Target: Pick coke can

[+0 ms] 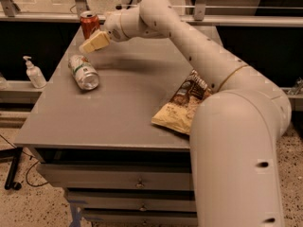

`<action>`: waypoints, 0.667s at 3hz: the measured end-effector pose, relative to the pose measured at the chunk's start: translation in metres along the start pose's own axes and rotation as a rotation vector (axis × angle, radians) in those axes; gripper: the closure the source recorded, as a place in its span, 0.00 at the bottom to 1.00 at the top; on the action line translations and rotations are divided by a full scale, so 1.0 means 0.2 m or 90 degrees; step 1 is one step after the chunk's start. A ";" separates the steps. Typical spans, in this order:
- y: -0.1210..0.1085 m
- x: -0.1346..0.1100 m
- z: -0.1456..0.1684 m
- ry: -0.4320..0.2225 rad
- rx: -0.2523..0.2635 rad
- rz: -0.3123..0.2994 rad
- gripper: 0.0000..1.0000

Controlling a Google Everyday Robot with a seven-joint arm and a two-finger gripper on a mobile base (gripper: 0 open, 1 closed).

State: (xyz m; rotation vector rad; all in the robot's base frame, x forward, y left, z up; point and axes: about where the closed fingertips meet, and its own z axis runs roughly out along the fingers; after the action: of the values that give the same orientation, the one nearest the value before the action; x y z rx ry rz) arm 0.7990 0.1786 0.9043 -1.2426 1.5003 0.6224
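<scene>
Matt plastic jaws beside glossy metal coke can (pixel 89 23), above smooth table (pixel 118 112).

grey table (pixel 118 112) with drawers (pixel 118 179) on a speckled floor (pixel 38 209).

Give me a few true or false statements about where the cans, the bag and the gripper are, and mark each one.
1. The coke can stands upright near the far left corner of the table. True.
2. The silver-and-green can lies on its side on the table. True.
3. The gripper hangs over the chip bag. False: it is close in front of the coke can, across the table from the bag.
4. The pump bottle stands on the table next to the cans. False: it stands on a ledge off the table's left side.
5. The chip bag lies flat near the table's right edge. True.
</scene>
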 end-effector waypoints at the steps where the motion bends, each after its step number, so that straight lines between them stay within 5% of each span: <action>1: -0.07 0.00 0.12 0.012 0.023 0.004 0.00; 2: -0.13 0.02 0.19 0.029 0.038 0.011 0.17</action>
State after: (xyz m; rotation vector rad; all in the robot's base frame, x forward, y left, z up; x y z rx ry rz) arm 0.8385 0.2022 0.8938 -1.2056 1.5577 0.5600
